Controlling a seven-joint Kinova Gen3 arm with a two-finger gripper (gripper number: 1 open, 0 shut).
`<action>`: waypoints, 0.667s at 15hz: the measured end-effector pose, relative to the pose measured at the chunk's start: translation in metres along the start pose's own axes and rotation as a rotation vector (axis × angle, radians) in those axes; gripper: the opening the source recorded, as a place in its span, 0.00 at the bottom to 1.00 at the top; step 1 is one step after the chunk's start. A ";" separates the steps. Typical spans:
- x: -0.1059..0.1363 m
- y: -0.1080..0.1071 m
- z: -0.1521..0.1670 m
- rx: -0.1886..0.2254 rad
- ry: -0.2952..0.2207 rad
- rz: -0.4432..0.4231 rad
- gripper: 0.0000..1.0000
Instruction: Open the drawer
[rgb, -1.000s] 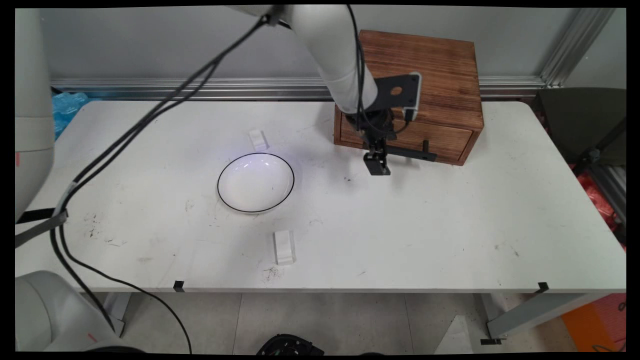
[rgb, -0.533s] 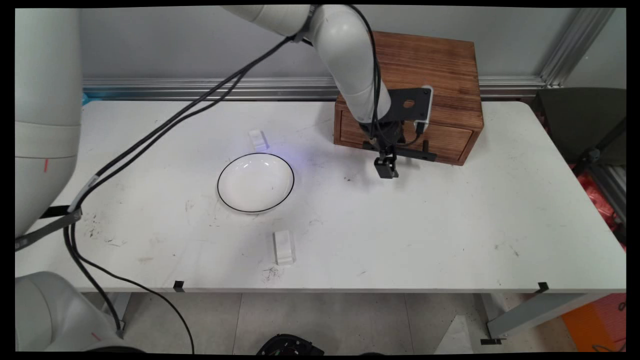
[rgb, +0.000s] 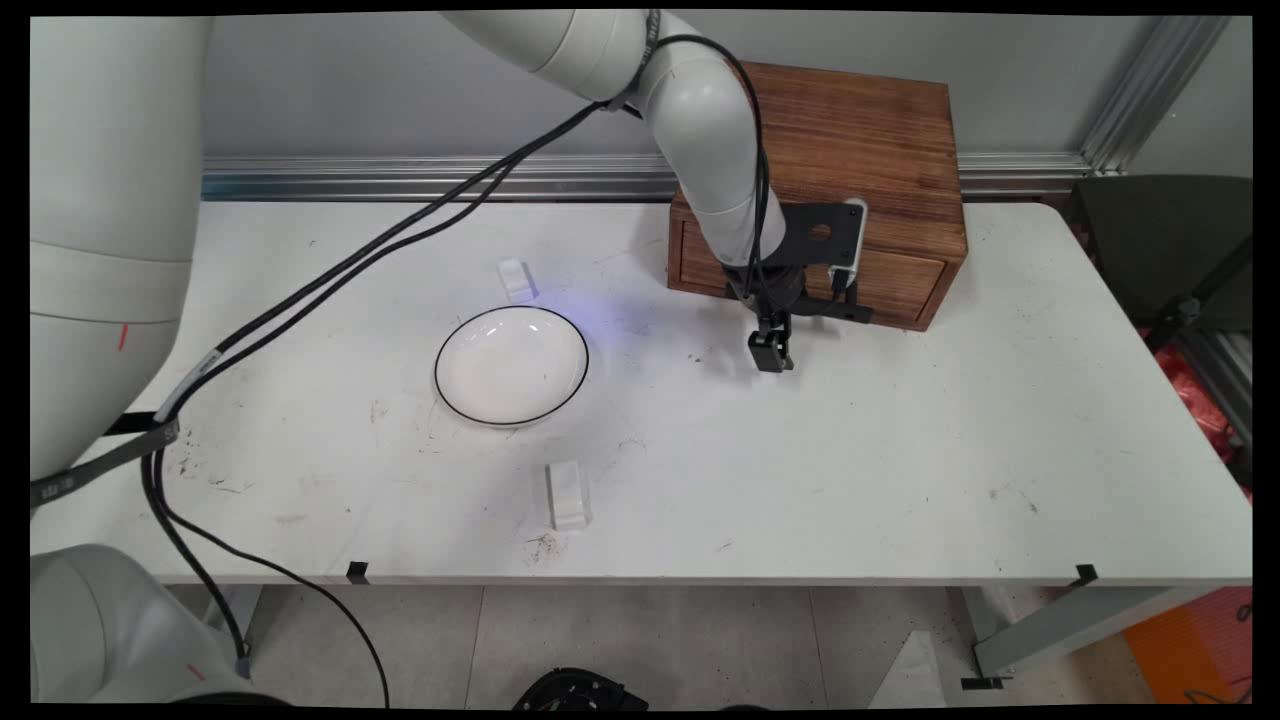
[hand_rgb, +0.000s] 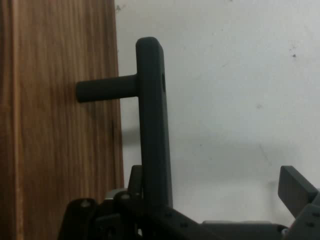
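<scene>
White scuffed table (rgb: 900, 450) | hand (rgb: 771, 352) spread astride black bar handle (hand_rgb: 152, 125) | grained wooden drawer box (rgb: 860, 130)

A robotics lab: a scuffed white bench (rgb: 900, 480) set against a bare grey wall (rgb: 400, 90) with aluminium framing (rgb: 1150, 90), and black cables (rgb: 330, 270) hanging from the arm.

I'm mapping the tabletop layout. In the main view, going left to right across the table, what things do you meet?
White bowl with a black rim → near white block → gripper → wooden drawer box. The far white block overlaps the bowl's span, so it is left out.
</scene>
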 end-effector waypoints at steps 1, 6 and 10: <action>0.000 0.001 0.002 -0.003 -0.002 0.000 1.00; 0.004 0.011 0.007 -0.026 -0.012 -0.014 1.00; 0.010 0.022 0.002 -0.048 -0.013 -0.030 1.00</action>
